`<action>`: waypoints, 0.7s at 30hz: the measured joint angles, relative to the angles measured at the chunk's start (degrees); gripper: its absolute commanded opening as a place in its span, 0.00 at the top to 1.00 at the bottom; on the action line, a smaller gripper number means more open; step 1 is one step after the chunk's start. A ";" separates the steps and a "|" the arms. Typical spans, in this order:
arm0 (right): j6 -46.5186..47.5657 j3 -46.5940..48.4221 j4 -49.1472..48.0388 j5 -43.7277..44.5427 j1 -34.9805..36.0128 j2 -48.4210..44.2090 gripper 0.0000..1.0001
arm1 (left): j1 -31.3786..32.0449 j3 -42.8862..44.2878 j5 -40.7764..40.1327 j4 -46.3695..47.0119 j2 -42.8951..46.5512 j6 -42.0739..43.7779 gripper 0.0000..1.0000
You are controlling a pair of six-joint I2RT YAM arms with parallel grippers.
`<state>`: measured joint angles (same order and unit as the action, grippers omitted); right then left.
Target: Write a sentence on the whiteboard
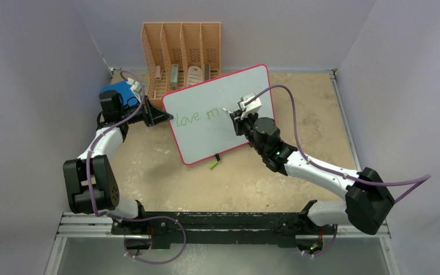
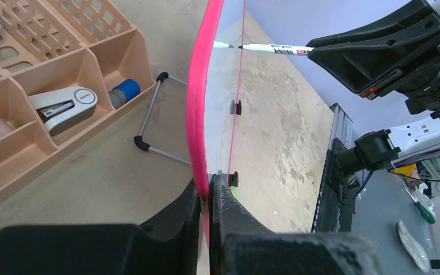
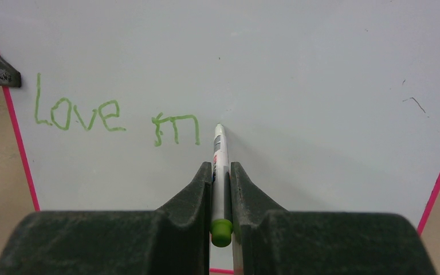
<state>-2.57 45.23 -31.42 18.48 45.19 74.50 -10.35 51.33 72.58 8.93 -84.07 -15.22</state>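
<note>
The whiteboard (image 1: 238, 94) stands tilted on the table, white with a red-pink rim (image 2: 197, 97). Green writing on it reads "love m" (image 3: 114, 117), also seen in the top view (image 1: 197, 117). My left gripper (image 1: 159, 116) is shut on the board's left rim (image 2: 209, 192). My right gripper (image 1: 235, 112) is shut on a white marker (image 3: 220, 166) with a green end cap. The marker's tip sits at the board just right of the "m". The marker also shows in the left wrist view (image 2: 269, 48).
A peach organiser rack (image 1: 181, 54) with a stapler (image 2: 63, 106) stands behind the board. A blue book (image 1: 119, 91) lies by the left arm. A green cap (image 1: 213, 165) lies near the board's black foot (image 1: 217, 156). A wire stand (image 2: 154, 117) props the board.
</note>
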 measured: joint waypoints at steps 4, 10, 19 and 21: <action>0.00 0.00 -0.39 -0.20 -0.22 0.00 1.00 | 0.00 0.00 0.00 -0.02 0.00 0.00 1.00; 0.02 0.00 -0.63 -0.28 -0.24 0.11 1.00 | 0.00 0.02 0.00 -0.02 -0.02 0.00 1.00; 0.17 0.02 -0.72 -0.48 -0.24 0.48 1.00 | 0.00 0.02 0.00 -0.02 0.00 0.02 1.00; 0.17 0.00 -0.79 -0.46 -0.26 0.76 1.00 | 0.00 0.00 -0.02 -0.02 0.00 0.02 1.00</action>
<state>-2.39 45.23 -32.21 18.02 44.93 75.26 -10.35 51.33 72.55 8.91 -84.07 -15.20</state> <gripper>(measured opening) 0.140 0.041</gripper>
